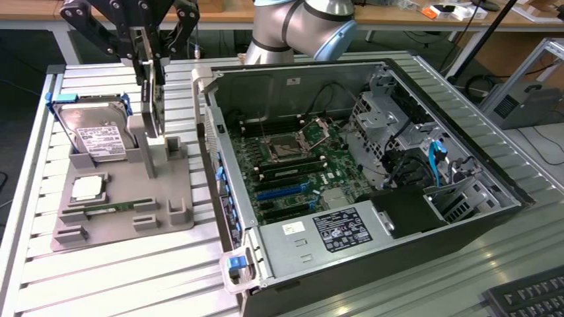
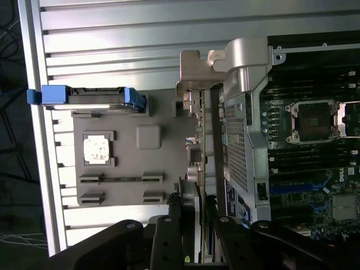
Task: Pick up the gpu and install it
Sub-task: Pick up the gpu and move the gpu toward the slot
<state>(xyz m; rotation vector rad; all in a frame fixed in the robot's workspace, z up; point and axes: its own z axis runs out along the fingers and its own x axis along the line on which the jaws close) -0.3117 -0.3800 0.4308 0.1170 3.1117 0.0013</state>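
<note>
At the exterior view's left, gripper (image 1: 152,47): pinching gpu (image 1: 157,99)
gpu: upright, between drive (image 1: 97,135) and case (image 1: 423,264)
tray (image 1: 123,224): below gpu, on desk (image 1: 132,284)

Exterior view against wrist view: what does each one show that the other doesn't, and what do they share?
Exterior view adds the arm, power supply, drive cage and keyboard. Wrist view adds a look along the edge of the gpu, its board parts showing. Both share the gripper at the upright gpu, the tray with hard drive, CPU and RAM, and the socket in the open case.
</note>
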